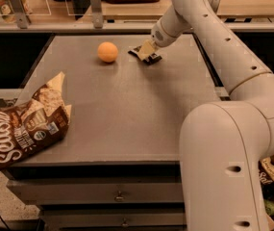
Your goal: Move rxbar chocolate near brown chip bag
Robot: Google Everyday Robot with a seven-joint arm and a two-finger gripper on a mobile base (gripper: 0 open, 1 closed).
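Note:
The rxbar chocolate is a small dark bar lying on the far middle of the grey table, mostly covered by my gripper. My gripper is down at the bar, with the arm reaching in from the upper right. The brown chip bag, with white "Sea Salt" lettering, lies at the table's front left corner and hangs partly over the edge. The bar is far from the bag, across the table.
An orange round fruit sits on the table just left of the gripper. A counter with stands and containers runs behind the table. My large white arm body fills the front right. Drawers are below the tabletop.

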